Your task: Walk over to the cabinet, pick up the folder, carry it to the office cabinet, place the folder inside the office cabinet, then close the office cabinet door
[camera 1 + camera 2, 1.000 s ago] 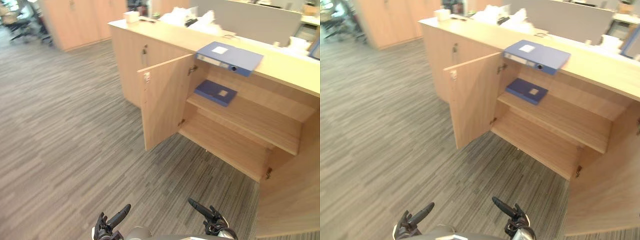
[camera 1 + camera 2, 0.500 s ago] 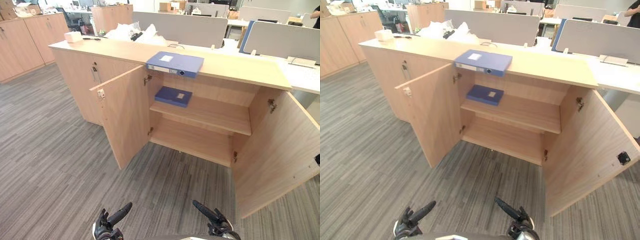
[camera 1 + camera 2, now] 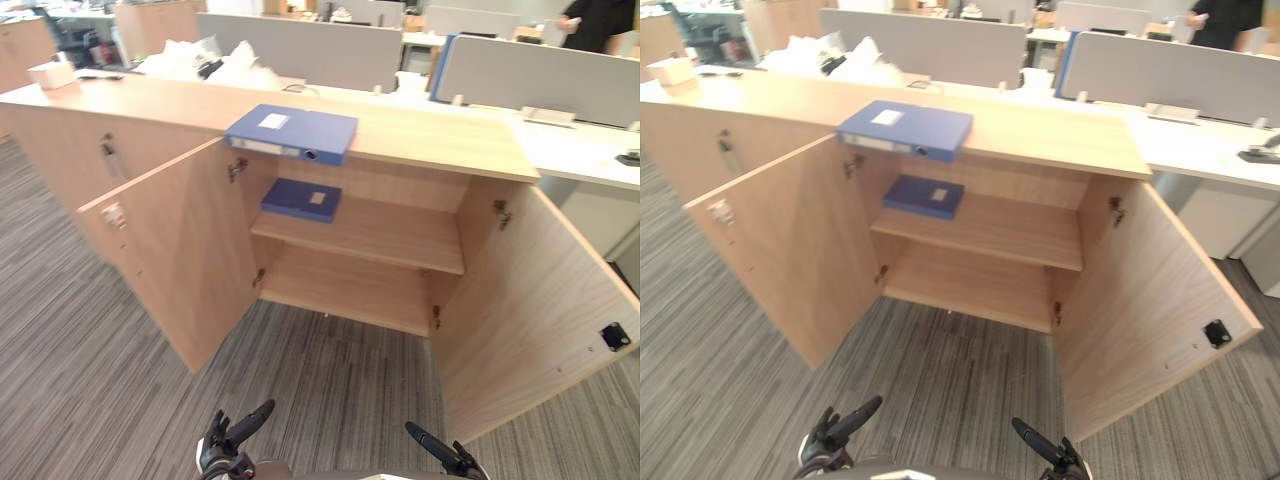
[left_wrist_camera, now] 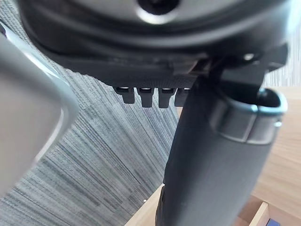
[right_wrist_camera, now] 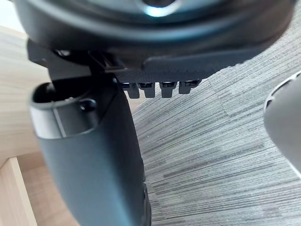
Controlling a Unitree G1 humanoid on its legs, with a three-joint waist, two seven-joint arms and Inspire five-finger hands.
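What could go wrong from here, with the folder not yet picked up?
1. The blue folder lies at the front edge of the cabinet top; a clumsy grasp by the left hand or right hand, both empty, might knock it off.
2. The left door and right door stand wide open; an arm could bump them.
3. A darker folder on the upper shelf might be grabbed by mistake.

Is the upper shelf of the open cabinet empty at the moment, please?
No, a flat dark-blue folder lies at the left end of the upper shelf.
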